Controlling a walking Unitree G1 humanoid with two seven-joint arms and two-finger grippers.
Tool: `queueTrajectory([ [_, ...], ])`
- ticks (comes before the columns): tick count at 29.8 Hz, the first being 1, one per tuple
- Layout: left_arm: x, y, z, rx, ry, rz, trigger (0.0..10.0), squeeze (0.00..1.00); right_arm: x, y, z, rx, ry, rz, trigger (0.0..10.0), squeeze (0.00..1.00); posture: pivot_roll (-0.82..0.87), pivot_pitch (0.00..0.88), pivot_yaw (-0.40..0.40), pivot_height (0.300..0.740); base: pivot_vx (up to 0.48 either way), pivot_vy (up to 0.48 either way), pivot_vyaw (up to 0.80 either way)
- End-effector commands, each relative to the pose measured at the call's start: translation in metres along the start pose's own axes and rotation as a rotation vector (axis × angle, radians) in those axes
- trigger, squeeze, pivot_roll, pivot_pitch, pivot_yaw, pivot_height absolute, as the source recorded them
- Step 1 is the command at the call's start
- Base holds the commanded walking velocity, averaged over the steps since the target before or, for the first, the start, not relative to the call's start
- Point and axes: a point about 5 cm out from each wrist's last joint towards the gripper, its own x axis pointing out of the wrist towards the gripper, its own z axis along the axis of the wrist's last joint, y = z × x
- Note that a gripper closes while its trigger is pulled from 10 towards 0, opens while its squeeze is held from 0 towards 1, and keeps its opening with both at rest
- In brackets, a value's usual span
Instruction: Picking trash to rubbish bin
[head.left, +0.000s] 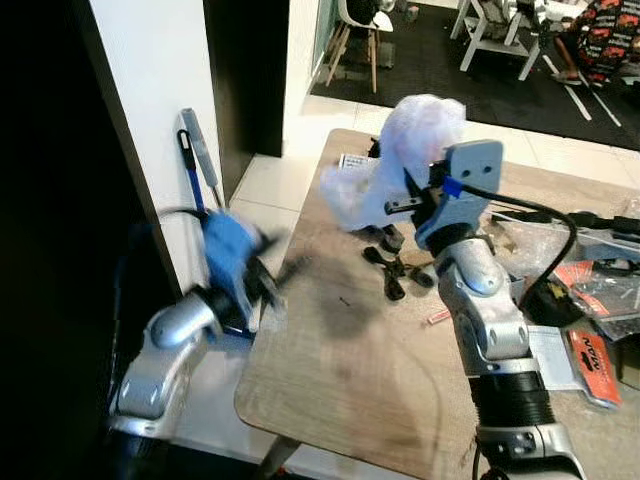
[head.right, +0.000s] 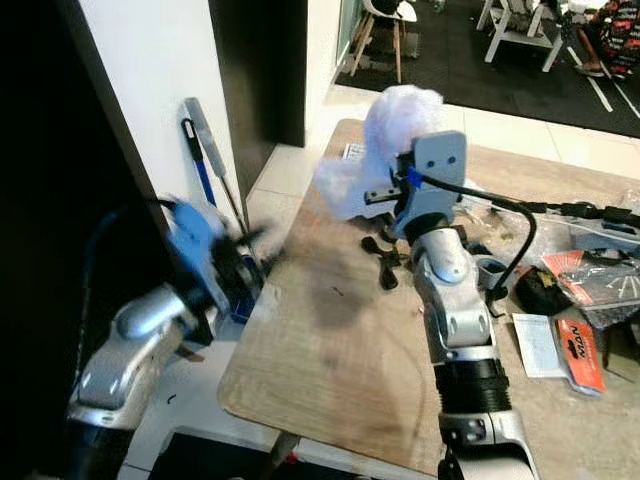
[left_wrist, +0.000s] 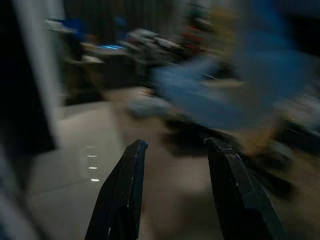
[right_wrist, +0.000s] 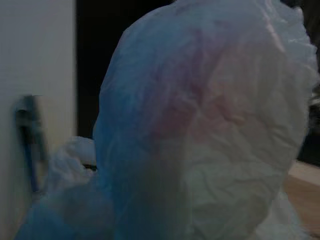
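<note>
Your right end effector (head.left: 418, 192) is closed on a crumpled white plastic bag (head.left: 400, 160), held up above the far end of the bench (head.left: 340, 370). Judge it light, soft and slippery; bunched folds make the surest hold. Your left end effector (left_wrist: 175, 190) hangs open and empty beside the bench.

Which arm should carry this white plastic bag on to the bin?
Right, most likely. The right gripper is raised above the table with the white plastic bag bunched against it. The left gripper, open and empty, is off the table's left edge, blurred in motion.
</note>
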Motion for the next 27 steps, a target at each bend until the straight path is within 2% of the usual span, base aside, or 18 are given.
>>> queueTrajectory([
  [1,-0.002,0.004,-0.008,-0.020,0.030,0.060,10.0,0.00,-0.003,-0.008,0.000,-0.032,-0.011,-0.042,0.0,0.00,-0.04,0.097,-0.063,0.740,0.000,0.000,0.00],
  [2,-0.003,0.011,-0.008,-0.009,0.027,0.133,10.0,0.00,-0.007,-0.014,-0.006,-0.086,0.018,-0.078,10.0,0.00,-0.04,0.097,-0.064,0.740,0.000,0.000,0.00],
  [3,-0.005,0.016,-0.009,0.022,0.036,0.191,10.0,0.00,-0.010,-0.021,-0.009,-0.142,0.027,-0.113,10.0,0.00,-0.04,0.099,-0.066,0.740,0.000,0.000,0.00],
  [6,-0.007,0.020,-0.010,0.062,0.051,0.240,10.0,0.00,-0.013,-0.024,-0.008,-0.189,0.023,-0.127,10.0,0.00,-0.04,0.098,-0.062,0.740,0.000,0.000,0.00],
  [7,-0.011,0.024,-0.011,0.091,0.052,0.298,10.0,0.00,-0.015,-0.025,-0.004,-0.238,-0.009,-0.118,10.0,0.00,-0.04,0.097,-0.059,0.740,0.000,0.000,0.00],
  [8,-0.011,0.024,-0.011,0.091,0.052,0.298,10.0,0.00,-0.015,-0.025,-0.004,-0.238,-0.009,-0.118,10.0,0.00,-0.04,0.097,-0.059,0.740,0.000,0.000,0.00],
  [9,-0.014,0.026,-0.009,0.092,0.042,0.348,10.0,0.00,-0.016,-0.024,0.000,-0.280,-0.040,-0.100,10.0,0.00,-0.04,0.097,-0.059,0.740,0.000,0.000,0.00],
  [12,-0.014,0.026,-0.009,0.092,0.042,0.348,10.0,0.00,-0.016,-0.024,0.000,-0.280,-0.040,-0.100,10.0,0.00,-0.04,0.097,-0.059,0.740,0.000,0.000,0.00],
  [13,-0.015,0.027,-0.007,0.099,0.028,0.384,10.0,0.00,-0.017,-0.024,0.001,-0.294,-0.054,-0.094,10.0,0.00,-0.04,0.101,-0.059,0.740,0.000,0.000,0.00],
  [18,-0.014,0.025,-0.006,0.093,0.017,0.423,10.0,0.00,-0.018,-0.022,0.004,-0.309,-0.096,-0.084,10.0,0.00,-0.04,0.106,-0.062,0.740,0.000,0.000,0.00],
  [23,-0.008,0.017,-0.006,0.102,0.022,0.383,10.0,0.00,-0.015,-0.018,0.008,-0.287,-0.137,-0.070,10.0,0.00,-0.04,0.109,-0.063,0.740,0.000,0.000,0.00],
  [27,-0.006,0.014,-0.005,0.108,0.017,0.365,10.0,0.00,-0.015,-0.017,0.006,-0.257,-0.130,-0.071,10.0,0.00,-0.04,0.110,-0.063,0.740,0.000,0.000,0.00],
])
